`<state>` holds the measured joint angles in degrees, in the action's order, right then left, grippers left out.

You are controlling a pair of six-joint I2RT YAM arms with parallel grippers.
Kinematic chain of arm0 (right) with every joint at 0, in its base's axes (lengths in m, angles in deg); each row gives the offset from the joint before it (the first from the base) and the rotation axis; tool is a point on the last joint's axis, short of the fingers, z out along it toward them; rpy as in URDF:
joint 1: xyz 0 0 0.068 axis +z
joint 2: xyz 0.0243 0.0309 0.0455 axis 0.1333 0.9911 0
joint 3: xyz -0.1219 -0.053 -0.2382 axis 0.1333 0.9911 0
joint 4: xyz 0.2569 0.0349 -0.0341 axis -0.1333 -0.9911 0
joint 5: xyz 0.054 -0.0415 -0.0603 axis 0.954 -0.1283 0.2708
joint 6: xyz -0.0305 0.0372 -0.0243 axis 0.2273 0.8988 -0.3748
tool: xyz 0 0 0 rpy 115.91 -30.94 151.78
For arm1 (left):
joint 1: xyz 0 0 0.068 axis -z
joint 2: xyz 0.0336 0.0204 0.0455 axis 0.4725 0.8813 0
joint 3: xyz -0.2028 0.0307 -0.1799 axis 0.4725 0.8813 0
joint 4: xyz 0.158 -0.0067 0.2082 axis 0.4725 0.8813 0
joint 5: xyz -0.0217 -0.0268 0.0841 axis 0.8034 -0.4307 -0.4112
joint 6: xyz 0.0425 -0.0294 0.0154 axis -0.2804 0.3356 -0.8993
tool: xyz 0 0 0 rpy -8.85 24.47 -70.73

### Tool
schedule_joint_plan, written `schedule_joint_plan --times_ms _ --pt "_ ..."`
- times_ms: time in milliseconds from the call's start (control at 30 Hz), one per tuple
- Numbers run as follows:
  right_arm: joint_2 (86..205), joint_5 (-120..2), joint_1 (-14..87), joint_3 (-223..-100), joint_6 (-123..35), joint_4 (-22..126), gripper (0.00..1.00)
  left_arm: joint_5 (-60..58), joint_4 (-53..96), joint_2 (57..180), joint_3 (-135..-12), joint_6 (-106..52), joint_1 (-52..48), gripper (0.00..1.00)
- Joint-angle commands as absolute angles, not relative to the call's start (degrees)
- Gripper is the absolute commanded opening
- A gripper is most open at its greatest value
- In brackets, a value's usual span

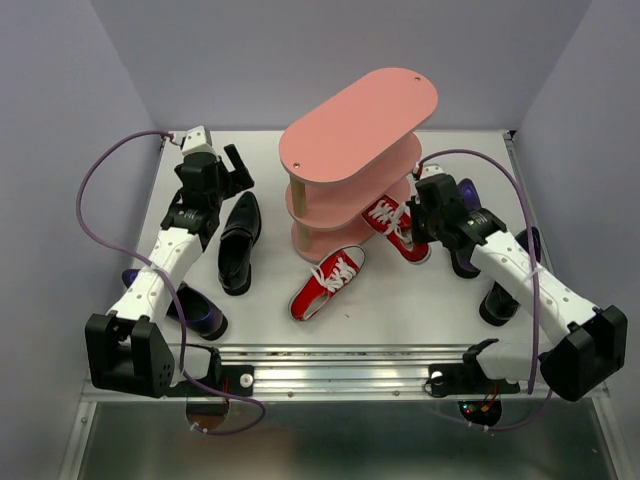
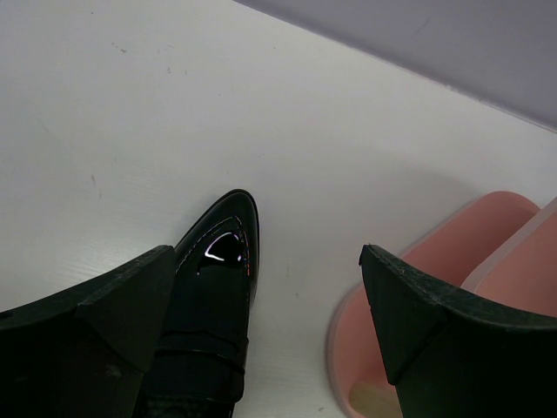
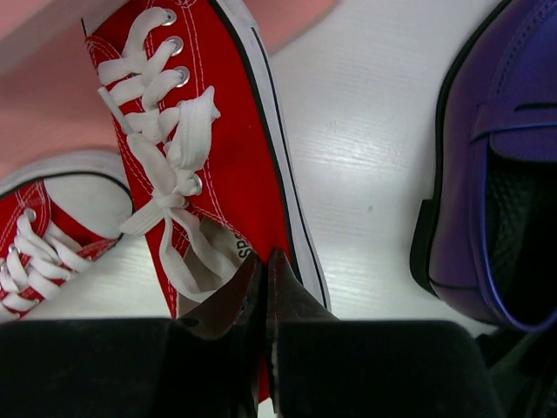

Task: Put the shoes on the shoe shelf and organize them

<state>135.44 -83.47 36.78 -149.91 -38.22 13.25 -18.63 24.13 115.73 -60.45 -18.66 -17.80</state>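
Note:
The pink three-tier shoe shelf stands at the back middle. My right gripper is shut on the collar edge of a red sneaker, whose toe lies over the shelf's bottom board. The other red sneaker lies on the table in front of the shelf. My left gripper is open above the toe of a black loafer, with the shelf's bottom board by its right finger.
A glossy purple shoe lies under my left arm near the front. Another purple shoe sits just right of the held sneaker. A second black loafer rests under my right arm. Grey walls close in the table.

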Motion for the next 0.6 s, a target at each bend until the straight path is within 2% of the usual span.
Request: schedule_joint_plan --times_ms 0,300,567 --pt "136.81 -79.48 32.02 -150.26 -42.58 29.37 0.01 -18.37 22.81 113.63 -61.83 -18.46 -17.83 0.99" --pt "145.34 -73.77 27.17 -150.79 -46.54 40.97 0.01 -18.54 23.33 112.04 -61.39 -18.29 -17.83 0.99" --pt "147.8 -71.05 26.12 -146.4 -47.76 52.13 0.01 -18.36 23.77 110.82 -61.3 -18.02 -17.83 0.99"
